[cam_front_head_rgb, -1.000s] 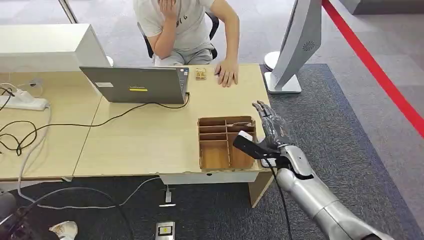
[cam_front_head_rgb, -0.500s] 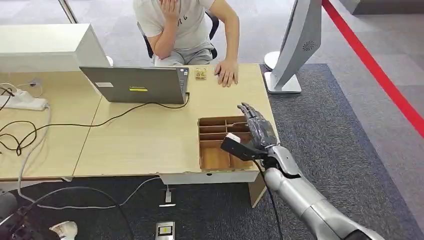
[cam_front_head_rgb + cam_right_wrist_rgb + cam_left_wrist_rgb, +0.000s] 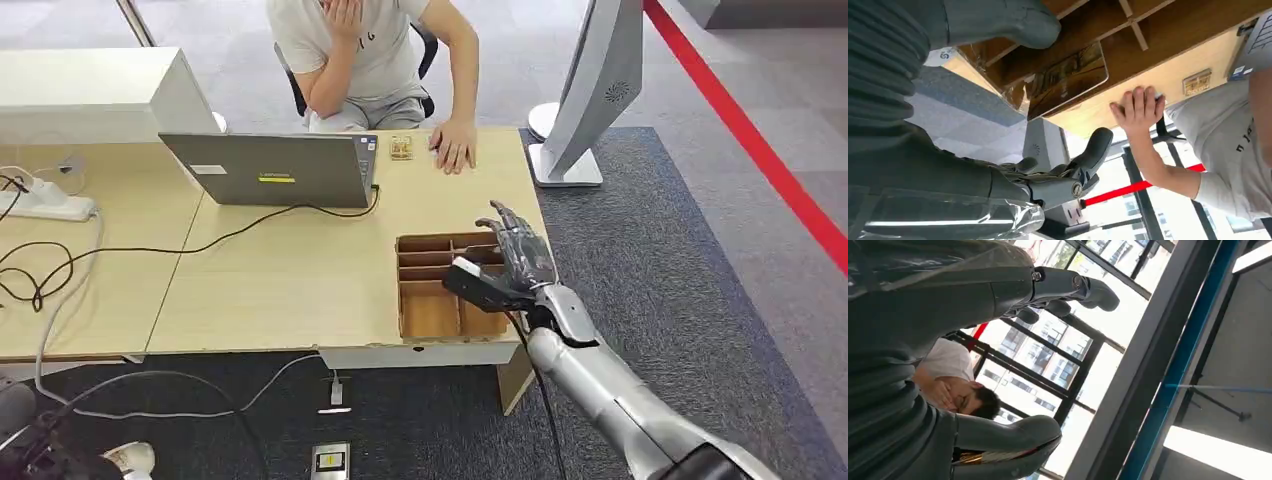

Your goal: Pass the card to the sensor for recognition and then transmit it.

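Right hand (image 3: 512, 268) hovers over the right side of the wooden divider tray (image 3: 428, 312) at the table's near edge, thumb clear of the card (image 3: 1068, 80), other fingers spread. Left hand (image 3: 948, 340): grip cannot be told. Step in hand: reaching for the card in the tray. Next move likely closes thumb and fingers on the card.

Glossy card (image 3: 1068, 80), brown cardboard tray (image 3: 428, 312), matt pale wood-look desk (image 3: 290, 270), silvery metal laptop (image 3: 270, 172)
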You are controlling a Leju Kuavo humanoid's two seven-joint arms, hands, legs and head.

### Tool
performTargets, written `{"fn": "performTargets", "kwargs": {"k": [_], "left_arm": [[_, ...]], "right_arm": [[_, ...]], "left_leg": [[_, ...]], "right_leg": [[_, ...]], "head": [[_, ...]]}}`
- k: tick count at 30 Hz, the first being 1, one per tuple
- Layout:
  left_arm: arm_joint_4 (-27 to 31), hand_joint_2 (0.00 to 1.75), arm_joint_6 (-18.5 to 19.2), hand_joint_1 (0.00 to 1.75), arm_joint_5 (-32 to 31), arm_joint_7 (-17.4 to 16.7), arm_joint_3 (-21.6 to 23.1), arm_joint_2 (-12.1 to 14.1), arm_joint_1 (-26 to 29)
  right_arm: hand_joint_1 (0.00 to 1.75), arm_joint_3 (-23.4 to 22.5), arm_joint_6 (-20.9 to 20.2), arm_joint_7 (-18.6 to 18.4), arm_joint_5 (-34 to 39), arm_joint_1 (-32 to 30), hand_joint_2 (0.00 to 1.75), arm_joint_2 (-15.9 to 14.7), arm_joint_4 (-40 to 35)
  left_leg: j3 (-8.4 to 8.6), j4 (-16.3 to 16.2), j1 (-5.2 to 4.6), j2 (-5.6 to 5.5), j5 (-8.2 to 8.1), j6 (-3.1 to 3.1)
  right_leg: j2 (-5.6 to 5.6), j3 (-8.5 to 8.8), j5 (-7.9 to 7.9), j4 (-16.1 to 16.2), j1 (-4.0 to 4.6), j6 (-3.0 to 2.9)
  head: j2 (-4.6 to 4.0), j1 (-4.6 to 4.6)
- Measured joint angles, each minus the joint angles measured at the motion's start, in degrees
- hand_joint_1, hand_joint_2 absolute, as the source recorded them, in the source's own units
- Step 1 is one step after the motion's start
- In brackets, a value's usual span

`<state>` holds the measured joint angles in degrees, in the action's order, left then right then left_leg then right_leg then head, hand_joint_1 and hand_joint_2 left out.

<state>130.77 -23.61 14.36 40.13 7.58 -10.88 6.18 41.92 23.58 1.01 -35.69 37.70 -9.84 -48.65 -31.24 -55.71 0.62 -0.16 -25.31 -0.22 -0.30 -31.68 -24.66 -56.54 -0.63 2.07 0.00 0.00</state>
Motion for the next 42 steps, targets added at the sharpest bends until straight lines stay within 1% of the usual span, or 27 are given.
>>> {"fn": "performTargets", "kwargs": {"k": [6,8,9,10,20,31,42], "left_arm": [[0.0,1.75,0.04,0.0,-0.04,0.0,0.0,0.0,0.0],[0.0,1.75,0.13,0.0,0.0,0.0,0.0,0.0,0.0],[0.0,1.75,0.28,0.0,0.07,0.0,-0.02,0.0,0.0],[0.0,1.75,0.48,0.0,0.11,0.0,-0.02,0.0,-0.01],[-0.37,1.75,1.31,0.0,0.17,0.0,-0.02,-0.02,-0.27],[-0.77,1.75,1.14,0.0,0.18,0.0,0.0,-0.02,-0.31],[-1.05,1.75,1.4,0.0,0.22,0.0,-0.02,-0.06,-1.07]], "right_arm": [[0.54,0.0,0.06,-0.35,-0.15,0.9,1.75,0.13,2.95],[0.58,0.0,0.06,-0.39,-0.2,0.97,1.75,0.17,3.65],[1.55,0.0,0.09,-0.5,-0.33,1.0,1.75,0.22,4.04],[1.75,0.0,0.09,-0.5,-0.35,1.0,1.75,0.26,4.33],[1.75,0.0,0.33,0.02,-0.18,1.74,1.75,0.85,6.66],[1.75,-0.02,1.03,1.07,0.55,2.34,1.75,1.68,8.48],[1.75,-0.04,1.14,1.27,0.48,2.91,1.75,2.38,9.29]], "left_leg": [[0.0,0.0,0.0,0.0,0.0,0.0],[0.0,0.0,0.0,0.0,0.0,0.0],[0.0,0.0,0.0,0.0,0.0,0.0],[0.0,0.0,0.0,0.0,0.0,0.0],[0.01,0.0,0.0,0.0,0.0,0.0],[0.02,0.0,0.0,0.0,0.0,0.0],[0.02,0.0,0.0,0.01,0.0,0.0]], "right_leg": [[0.0,0.0,0.0,0.0,0.0,0.0],[0.0,0.0,0.0,0.0,0.0,0.0],[0.0,0.0,0.0,0.0,0.0,0.0],[0.0,0.0,0.0,0.0,0.0,0.0],[0.0,0.0,0.0,0.0,0.0,0.0],[0.01,0.0,0.0,0.0,0.0,0.0],[0.01,0.0,0.01,0.0,0.0,-0.01]], "head": [[0.0,0.0],[0.0,0.0],[0.0,0.0],[0.0,0.02],[0.0,0.02],[0.0,0.02],[0.0,0.0]]}}
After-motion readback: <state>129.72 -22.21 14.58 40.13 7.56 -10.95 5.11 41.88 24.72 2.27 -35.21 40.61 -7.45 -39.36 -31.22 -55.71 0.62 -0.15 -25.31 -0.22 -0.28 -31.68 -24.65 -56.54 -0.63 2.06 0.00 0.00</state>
